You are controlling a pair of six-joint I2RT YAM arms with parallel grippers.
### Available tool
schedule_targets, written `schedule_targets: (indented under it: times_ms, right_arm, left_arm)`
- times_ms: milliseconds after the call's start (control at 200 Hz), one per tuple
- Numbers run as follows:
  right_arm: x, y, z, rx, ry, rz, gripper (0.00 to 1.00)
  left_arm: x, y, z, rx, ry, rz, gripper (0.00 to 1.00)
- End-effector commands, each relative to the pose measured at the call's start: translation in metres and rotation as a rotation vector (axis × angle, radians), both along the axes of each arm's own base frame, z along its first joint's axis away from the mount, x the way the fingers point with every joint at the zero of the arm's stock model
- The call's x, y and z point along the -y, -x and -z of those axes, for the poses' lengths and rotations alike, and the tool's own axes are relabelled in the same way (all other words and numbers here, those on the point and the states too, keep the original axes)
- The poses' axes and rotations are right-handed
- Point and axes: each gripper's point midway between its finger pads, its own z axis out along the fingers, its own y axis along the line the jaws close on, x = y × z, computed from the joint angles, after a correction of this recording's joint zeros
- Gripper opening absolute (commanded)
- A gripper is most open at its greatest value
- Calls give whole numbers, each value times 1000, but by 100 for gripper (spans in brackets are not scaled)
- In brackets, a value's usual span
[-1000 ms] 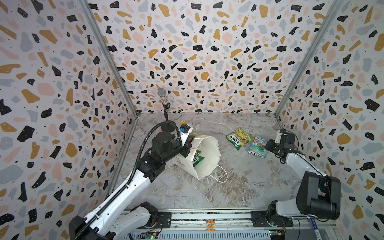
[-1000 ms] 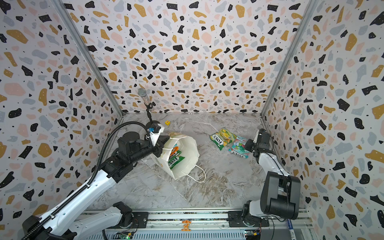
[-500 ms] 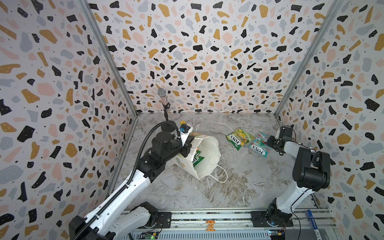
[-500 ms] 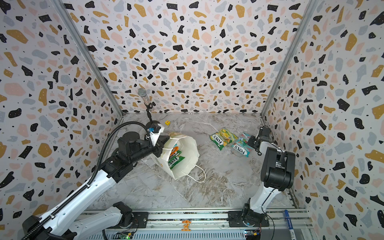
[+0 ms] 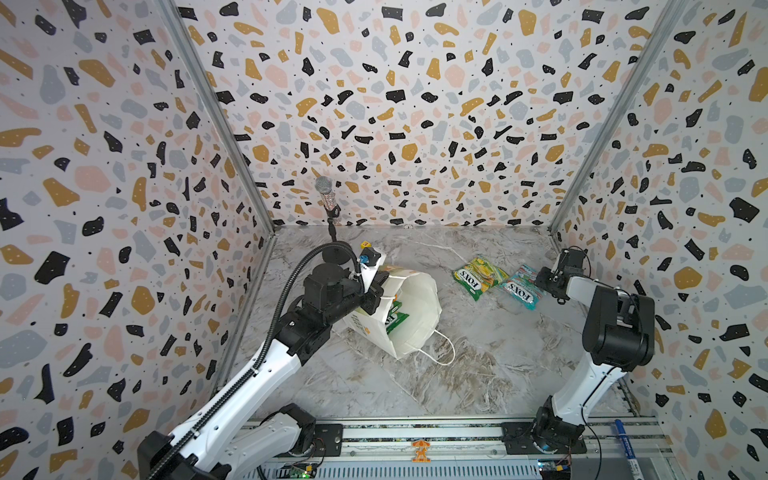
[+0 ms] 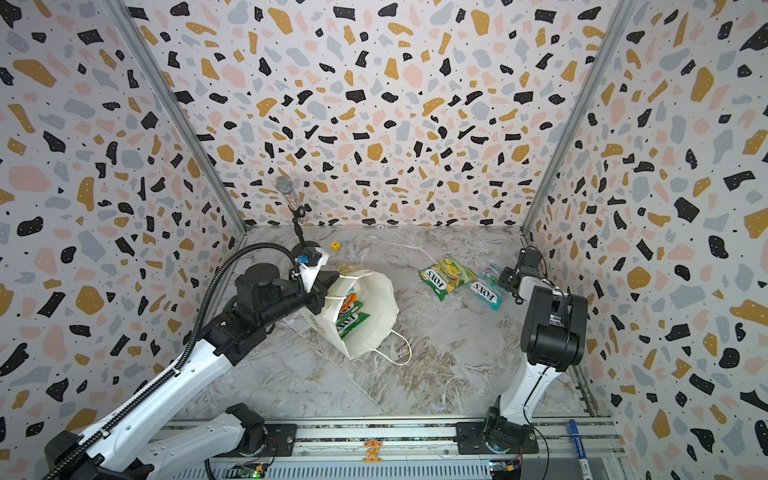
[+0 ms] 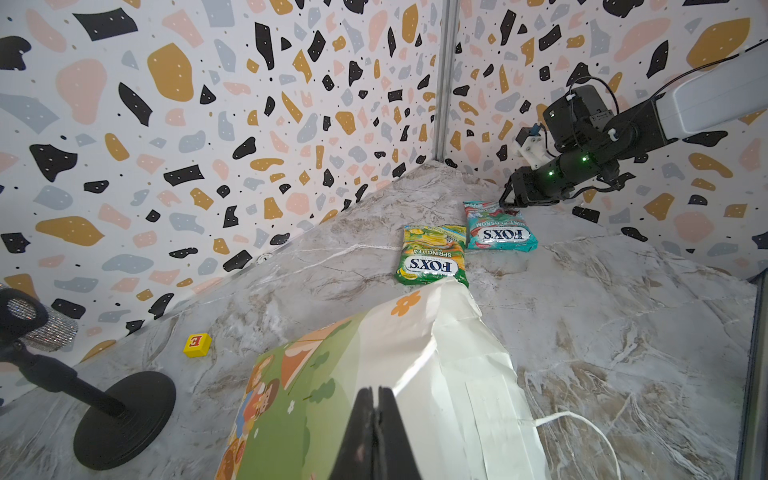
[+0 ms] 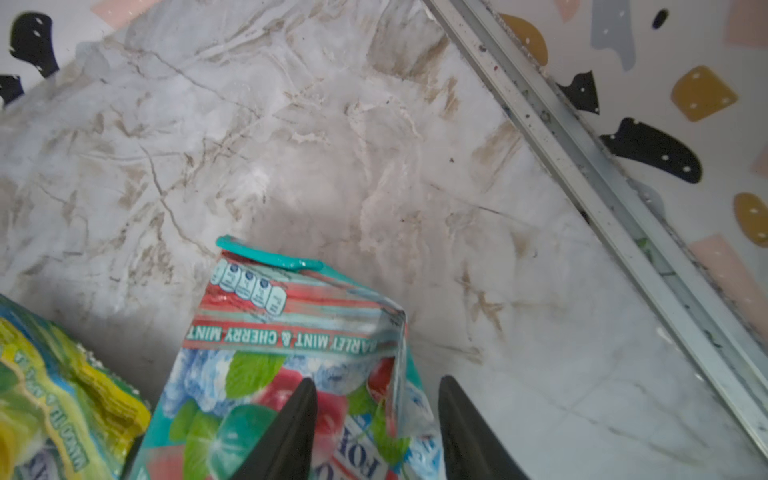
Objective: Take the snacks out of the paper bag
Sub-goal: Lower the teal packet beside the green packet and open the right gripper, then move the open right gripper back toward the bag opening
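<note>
two pouches out on the bench, more in the bag

at the far left corner of the bench (image 5: 478, 374) stood a microphone (image 5: 324, 195) on a black stand, with a small yellow cube (image 6: 336, 245) near its base, close to the far edge. the left gripper (image 7: 375, 392) was pinched tight on the rim of the paper bag (image 5: 415, 307), fingers pressed together. it held the bag tipped over, left of the bench's middle, with the mouth open toward the near right. inside, in a top view, a green pouch (image 6: 351, 318) and an orange pouch (image 6: 348, 299) showed, and one cord handle (image 5: 440, 353) trailed on the bench at the near side. toward the right edge, in the far half, two snacks lay flat side by side: the green-yellow pouch (image 5: 478, 276), then the teal pouch (image 5: 521, 286). the right gripper (image 8: 374, 384) hovered at the teal pouch's right end with its jaws parted — one finger over the wrapper, the other past its edge — and clamped on nothing.
</note>
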Motion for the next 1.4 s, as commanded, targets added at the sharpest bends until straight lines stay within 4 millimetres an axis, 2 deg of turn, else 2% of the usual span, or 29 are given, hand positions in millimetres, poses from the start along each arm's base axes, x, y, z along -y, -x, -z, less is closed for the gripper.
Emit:
schedule_targets:
  times_ms: [0, 215, 491, 801, 1196, 1397]
  right_arm:
    - [-7, 9, -40, 92, -8, -11, 54]
    - [-48, 34, -75, 206, -91, -127, 56]
    - [-117, 72, -116, 334, -154, -344, 57]
    - [-197, 121, -143, 419, -307, -618, 58]
    - [-333, 189, -155, 403, -473, -1001, 58]
    - [-381, 209, -147, 358, -445, -1150, 57]
  left_arm:
    - [1, 3, -10, 23, 24, 11, 0]
    - [2, 3, -10, 22, 24, 15, 0]
    - [3, 4, -10, 22, 30, 24, 0]
    - [4, 4, -11, 20, 39, 26, 0]
    - [6, 6, -12, 20, 48, 41, 0]
    - [6, 7, -13, 24, 52, 40, 0]
